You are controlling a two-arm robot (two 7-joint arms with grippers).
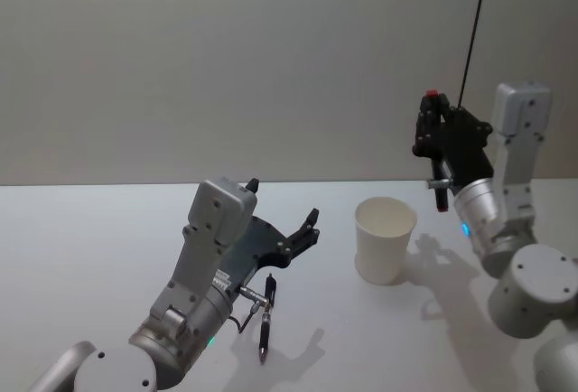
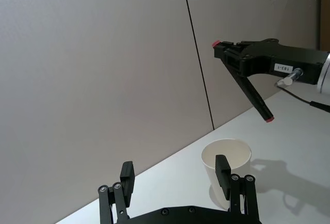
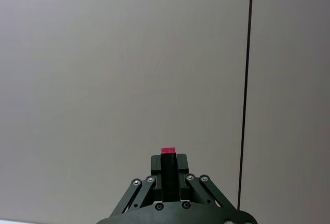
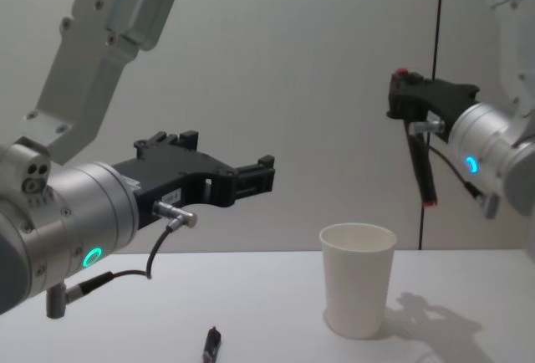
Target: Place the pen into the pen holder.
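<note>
Obs: right gripper point(image 4: 406, 102) is clenched on the pen point(image 4: 420, 166), gripping it near its upper end. The shaft hangs below the fingers, slightly off plumb, red tip lowest. The tip sits higher than the rim of the pen holder point(image 4: 358, 279) and off to the holder's right, not over its mouth. We judge the step in hand to be the carry to the mouth, then the lowering.

Plan: we bring the tip over the middle of the mouth first, keeping it above the rim while crossing sideways, and only then go straight down. The holder looks like a light paper cup, so a tip that catches its rolled rim or wall would likely shove or topple it. We let go only once the tip is well inside.

Left gripper point(image 1: 284, 202) is released, fingers spread, hovering left of the holder. A second pen point(image 1: 265, 320) lies flat on the table point(image 1: 90, 247), left of the holder, under that arm. We leave it alone.
</note>
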